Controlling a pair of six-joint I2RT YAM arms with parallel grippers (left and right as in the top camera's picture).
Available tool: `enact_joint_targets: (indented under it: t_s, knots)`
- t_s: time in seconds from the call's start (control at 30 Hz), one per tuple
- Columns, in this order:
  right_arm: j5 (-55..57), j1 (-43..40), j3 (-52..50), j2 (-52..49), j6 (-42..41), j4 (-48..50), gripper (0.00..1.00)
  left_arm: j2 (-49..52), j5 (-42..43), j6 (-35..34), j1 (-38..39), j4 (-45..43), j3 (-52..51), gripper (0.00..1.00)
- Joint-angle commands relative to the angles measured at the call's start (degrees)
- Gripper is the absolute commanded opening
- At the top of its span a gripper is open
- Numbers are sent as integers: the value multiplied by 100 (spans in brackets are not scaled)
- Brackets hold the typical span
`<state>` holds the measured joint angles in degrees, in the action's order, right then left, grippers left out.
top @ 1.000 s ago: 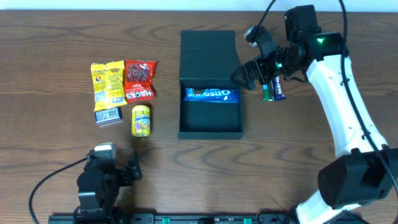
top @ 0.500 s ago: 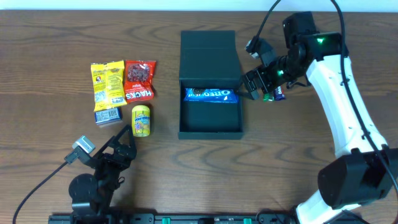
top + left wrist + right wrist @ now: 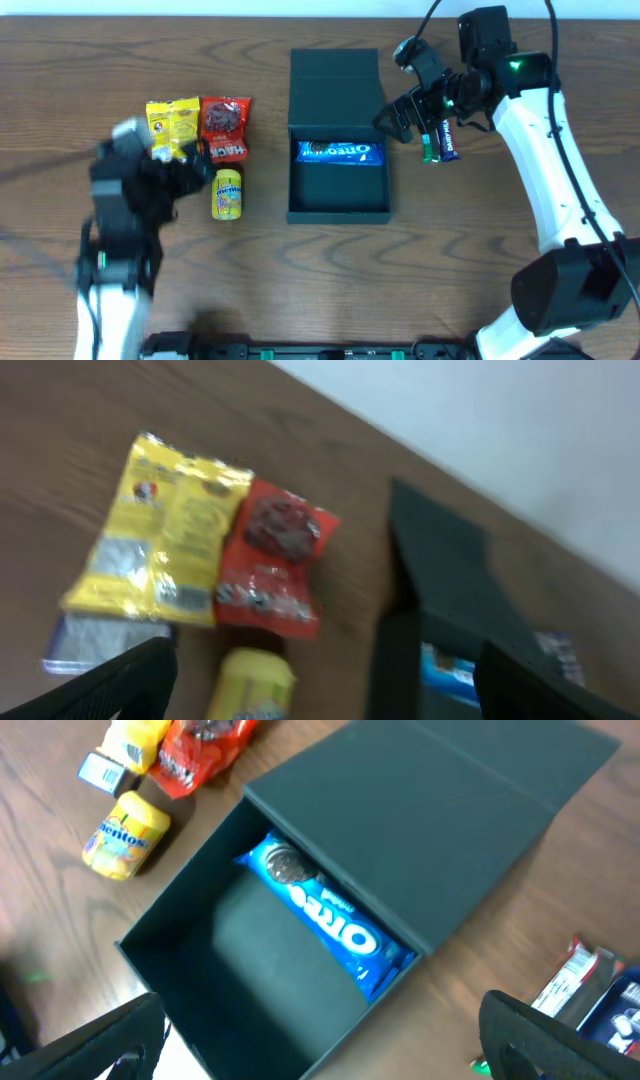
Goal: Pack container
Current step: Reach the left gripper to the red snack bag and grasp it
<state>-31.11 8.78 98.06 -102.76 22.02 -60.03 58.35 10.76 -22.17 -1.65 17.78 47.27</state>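
Wooden table (image 3: 480,270), contents as they stand. Item one: the container (image 3: 338,192), a dark matte box at the middle of the table, open, its flap lid laid flat on the far side. Inside, against the wall nearest the lid, lies one blue cookie packet (image 3: 340,152); the rest of the box floor is bare. Item two, a group well to the left of the container: a yellow snack packet (image 3: 172,128) and a red snack packet (image 3: 224,128) side by side and touching, a small yellow candy tub (image 3: 228,194) just in front of the red one, and a small blue-and-white pack (image 3: 105,645) tucked partly under the yellow packet's near end. Item three, just right of the lid: a green bar (image 3: 430,145) and a purple bar (image 3: 449,140), lying next to each other. Left gripper (image 3: 325,660): above the snack group, arm blurred in the overhead view, jaws spread wide, released. Right gripper (image 3: 320,1015): hanging at the container's right edge near the two bars, jaws spread wide, released, gripping no item.
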Motion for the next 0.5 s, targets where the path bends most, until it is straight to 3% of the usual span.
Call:
enact_joint_targets:
  t_s: [0.0, 0.3, 0.47]
  knots:
    - [-15, 26, 7, -76, 79, 122, 99, 1078, -369, 863, 208, 39, 748, 96]
    - [555, 26, 7, -76, 96, 118, 99, 3620, -697, 1069, 713, 37, 2044, 96]
    - [566, 24, 7, -76, 96, 42, 99, 4207, -1290, 1198, 885, -44, 2122, 96]
